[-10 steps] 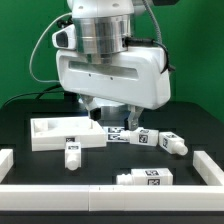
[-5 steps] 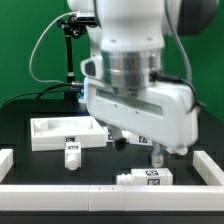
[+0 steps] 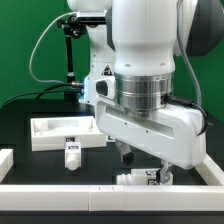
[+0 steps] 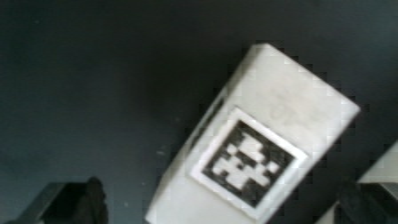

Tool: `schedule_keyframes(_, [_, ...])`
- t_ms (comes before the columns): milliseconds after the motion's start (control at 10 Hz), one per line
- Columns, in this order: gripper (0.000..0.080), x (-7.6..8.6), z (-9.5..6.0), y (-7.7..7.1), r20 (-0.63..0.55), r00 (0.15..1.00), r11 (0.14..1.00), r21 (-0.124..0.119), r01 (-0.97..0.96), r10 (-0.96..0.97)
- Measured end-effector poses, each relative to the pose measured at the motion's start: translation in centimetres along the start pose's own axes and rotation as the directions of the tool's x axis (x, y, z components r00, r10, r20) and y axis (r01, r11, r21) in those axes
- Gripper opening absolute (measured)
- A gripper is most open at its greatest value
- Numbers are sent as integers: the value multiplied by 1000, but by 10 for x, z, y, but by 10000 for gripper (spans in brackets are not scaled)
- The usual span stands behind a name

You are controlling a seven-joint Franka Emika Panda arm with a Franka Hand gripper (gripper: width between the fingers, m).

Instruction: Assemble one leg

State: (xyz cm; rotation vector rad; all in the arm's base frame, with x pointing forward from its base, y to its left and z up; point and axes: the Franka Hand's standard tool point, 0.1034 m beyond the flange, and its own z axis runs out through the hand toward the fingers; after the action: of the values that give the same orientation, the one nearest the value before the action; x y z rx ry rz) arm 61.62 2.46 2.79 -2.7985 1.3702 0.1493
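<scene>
Clearly the hand (image 3: 143,167) stood released, its two dark fingers spread wide and gripping nothing. It hung low over the black counter (image 3: 30,168), just above the leg (image 3: 140,179) that lay on its side near the front rail (image 3: 80,194). In the exterior view the arm (image 3: 150,90) filled most of the frame and hid only a little of that leg, so most of it showed beneath the hand.

The wrist view gave the closer look. The leg (image 4: 267,135) lay flat and slanted across the dark counter (image 4: 107,80), with its black-and-white tag (image 4: 249,160) facing up towards the camera. One of the fingertips (image 4: 71,205) showed at one side of the leg's near end and the other at the opposite edge of the frame. Dark counter was visible between each fingertip and the leg, so neither touched it. The hand (image 4: 228,200) was thus set astride the leg's near end with its jaws well apart. Whether the fingertips reached the counter could not be told.

Towards the exterior view's left, the white tray-shaped panel (image 3: 55,132) lay flat on the counter. Another leg (image 3: 72,153) lay just in front of it, its round end facing the camera. It lay well apart from the hand. A white rail piece (image 3: 5,160) sat at the counter's left edge in that view and another (image 3: 214,170) at the right.
</scene>
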Motion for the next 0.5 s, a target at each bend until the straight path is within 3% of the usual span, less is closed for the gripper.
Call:
schedule_keyframes(200, [648, -6, 13, 7, 6, 1000, 1000, -12, 3, -3])
schedule_keyframes(400, [648, -7, 15, 7, 7, 1000, 1000, -15, 3, -3])
schedule_keyframes(500, [525, -7, 15, 7, 7, 1000, 1000, -15, 3, -3])
